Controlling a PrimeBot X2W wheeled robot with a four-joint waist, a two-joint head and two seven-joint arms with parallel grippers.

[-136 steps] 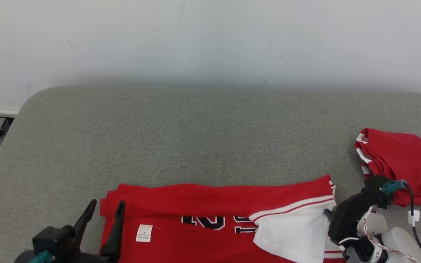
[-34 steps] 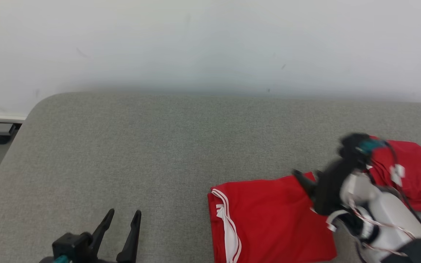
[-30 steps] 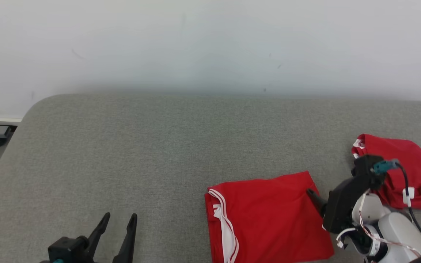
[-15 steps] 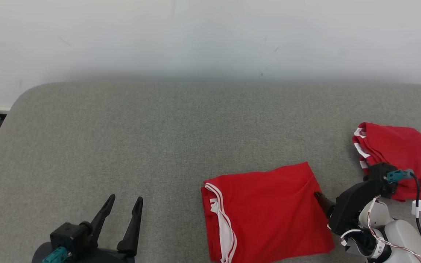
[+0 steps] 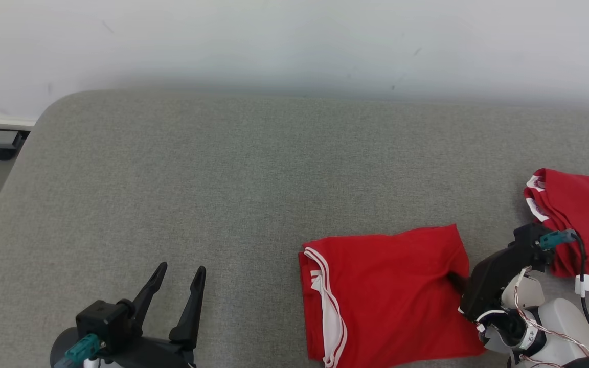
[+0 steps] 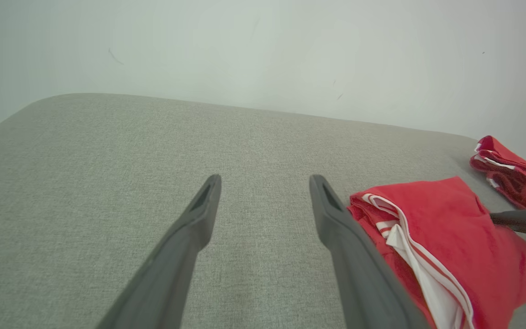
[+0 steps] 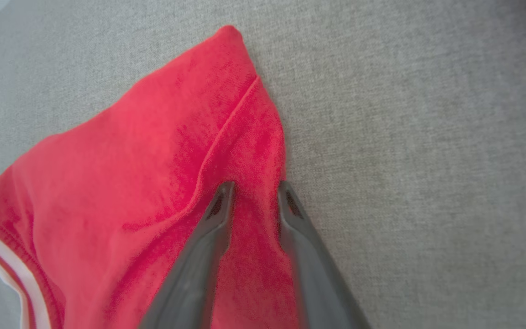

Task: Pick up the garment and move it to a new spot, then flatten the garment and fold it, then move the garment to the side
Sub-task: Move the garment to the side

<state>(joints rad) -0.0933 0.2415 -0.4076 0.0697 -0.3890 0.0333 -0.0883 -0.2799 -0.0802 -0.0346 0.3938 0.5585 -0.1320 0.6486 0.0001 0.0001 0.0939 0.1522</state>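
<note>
Folded red garment, white-striped trim at left edge: lies flat on grey padded surface, right of centre, near side.
Right hand: fingers narrowly apart, tips on garment's right edge, ridge of red cloth in gap; actual grip cannot be told.
Left hand: fingers spread wide, empty, well left of garment.
Second red garment: bunched, far right, apart from first.

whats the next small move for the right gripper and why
Probably close the right gripper fully: its fingers straddle a ridge at the right edge of the folded garment with a gap between them, so a firm pinch comes before moving it aside.
</note>
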